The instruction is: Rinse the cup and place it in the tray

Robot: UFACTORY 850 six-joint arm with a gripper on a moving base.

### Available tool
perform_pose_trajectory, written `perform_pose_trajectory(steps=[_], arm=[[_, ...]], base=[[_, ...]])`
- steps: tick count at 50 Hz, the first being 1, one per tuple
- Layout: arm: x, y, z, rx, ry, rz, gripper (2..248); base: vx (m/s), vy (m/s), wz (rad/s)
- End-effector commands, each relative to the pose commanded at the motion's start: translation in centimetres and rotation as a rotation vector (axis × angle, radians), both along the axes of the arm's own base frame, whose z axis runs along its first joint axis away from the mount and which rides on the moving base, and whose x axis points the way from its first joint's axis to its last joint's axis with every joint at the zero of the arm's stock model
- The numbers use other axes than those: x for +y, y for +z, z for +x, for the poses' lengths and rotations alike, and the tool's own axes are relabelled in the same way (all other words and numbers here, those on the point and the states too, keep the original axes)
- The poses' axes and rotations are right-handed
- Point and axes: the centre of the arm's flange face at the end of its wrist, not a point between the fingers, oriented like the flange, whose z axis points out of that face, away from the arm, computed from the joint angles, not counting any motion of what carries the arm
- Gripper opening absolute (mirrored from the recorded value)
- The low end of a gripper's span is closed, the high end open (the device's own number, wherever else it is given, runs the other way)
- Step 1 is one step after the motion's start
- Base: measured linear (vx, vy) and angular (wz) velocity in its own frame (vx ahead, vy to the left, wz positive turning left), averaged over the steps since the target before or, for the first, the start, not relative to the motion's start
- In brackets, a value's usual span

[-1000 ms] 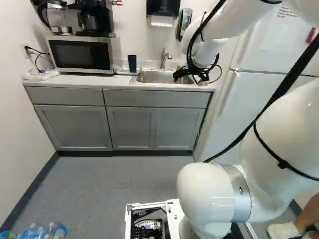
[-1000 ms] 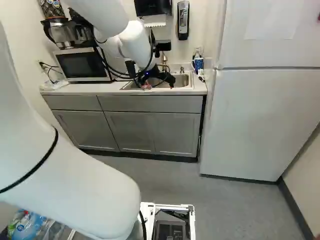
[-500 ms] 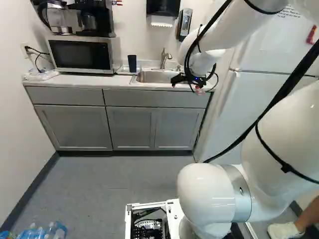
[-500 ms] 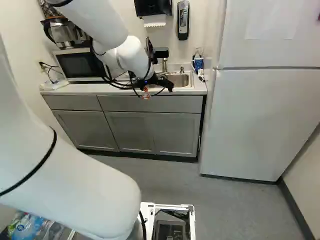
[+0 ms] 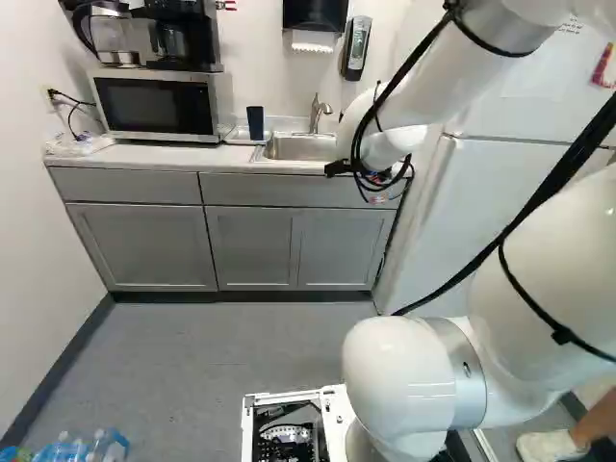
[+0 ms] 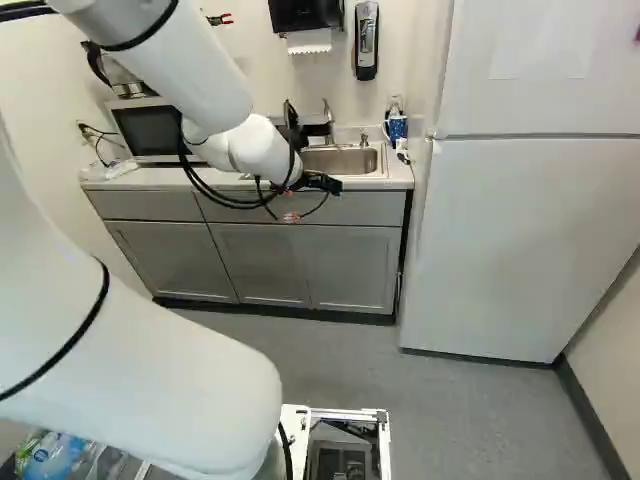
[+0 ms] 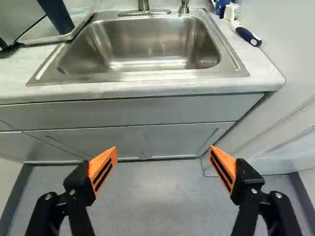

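While the white arm (image 6: 200, 80) reaches toward the counter (image 7: 118, 89), the gripper (image 6: 291, 217) hangs open in front of it; its two fingers stand wide apart, their orange pads (image 7: 103, 169) facing each other, with the grey floor (image 7: 157, 196) showing between and beneath them. Taking twelve o'clock as straight ahead of the gripper, the steel sink (image 7: 152, 44) lies at twelve, set into the counter; the tap (image 7: 143, 5) rises from the sink's far rim, also at twelve. The dark blue cup (image 7: 56, 17) is at eleven o'clock from the gripper, standing in the tray (image 7: 42, 35); seen from the cup, the sink lies toward three o'clock and the microwave (image 5: 154, 106) toward nine, with the coffee maker (image 5: 173, 37) on top of it. At one o'clock from the gripper a brush (image 7: 246, 33) with a white head and a dark blue handle rests on the counter; a blue-labelled bottle (image 6: 397, 124) stands just beyond it. Toward three o'clock in the right base view stands the white fridge (image 6: 520, 240); at seven o'clock in the left base view are plastic bottles (image 5: 82, 449).
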Motion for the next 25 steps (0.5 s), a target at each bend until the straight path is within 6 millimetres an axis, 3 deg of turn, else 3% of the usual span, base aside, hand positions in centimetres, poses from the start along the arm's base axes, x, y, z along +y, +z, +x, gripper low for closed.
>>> perform_pose_trajectory(steps=[25], arm=[[1.7, -5.5, -3.9, -0.117, 0.037, -0.014, 247]], base=[[0.000, 0.000, 0.000]])
